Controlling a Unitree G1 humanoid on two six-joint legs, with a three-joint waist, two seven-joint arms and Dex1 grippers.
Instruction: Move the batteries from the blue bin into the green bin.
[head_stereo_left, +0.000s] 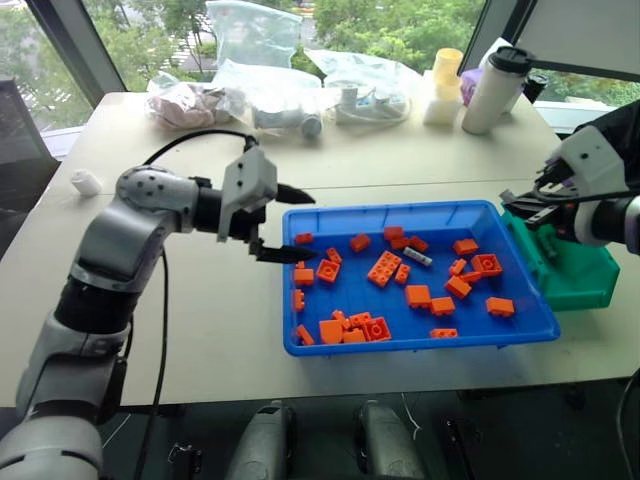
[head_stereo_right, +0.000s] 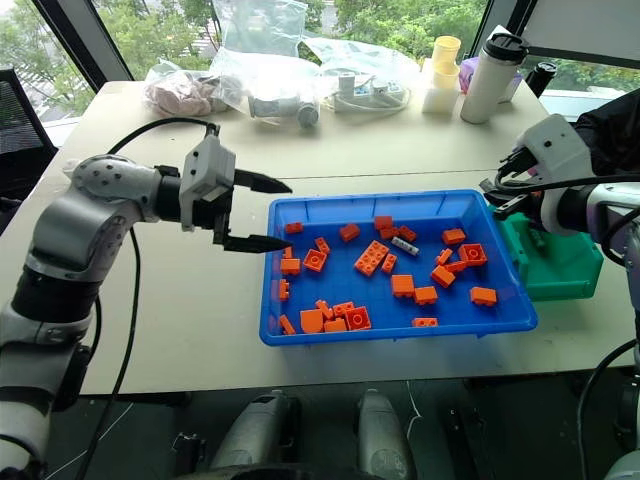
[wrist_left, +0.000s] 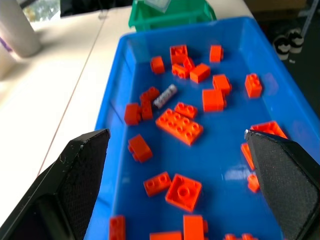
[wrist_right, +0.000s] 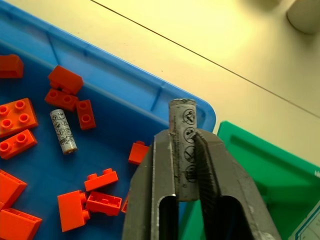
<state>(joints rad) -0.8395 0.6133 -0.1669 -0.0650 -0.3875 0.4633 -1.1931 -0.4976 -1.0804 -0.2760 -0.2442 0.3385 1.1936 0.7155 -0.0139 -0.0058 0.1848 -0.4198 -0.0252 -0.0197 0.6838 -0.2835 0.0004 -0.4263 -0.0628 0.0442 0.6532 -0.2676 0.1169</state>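
Observation:
The blue bin (head_stereo_left: 420, 345) lies in the middle of the table, scattered with orange toy bricks (head_stereo_left: 385, 268). One silver-grey battery (head_stereo_left: 418, 258) lies among them near the bin's far side, also seen in the left wrist view (wrist_left: 165, 96). The green bin (head_stereo_left: 585, 285) stands against the blue bin's right end. My right gripper (head_stereo_left: 525, 207) is shut on a second battery (wrist_right: 184, 145), hovering over the corner where the two bins meet. My left gripper (head_stereo_left: 305, 226) is open and empty, with its fingers at the blue bin's left rim.
Clear plastic bags (head_stereo_left: 270, 85) with parts, a white tumbler (head_stereo_left: 495, 90) and yellow cups (head_stereo_left: 445, 85) line the table's far side. A small white object (head_stereo_left: 86, 182) lies at the far left. Bare tabletop stretches left of the blue bin.

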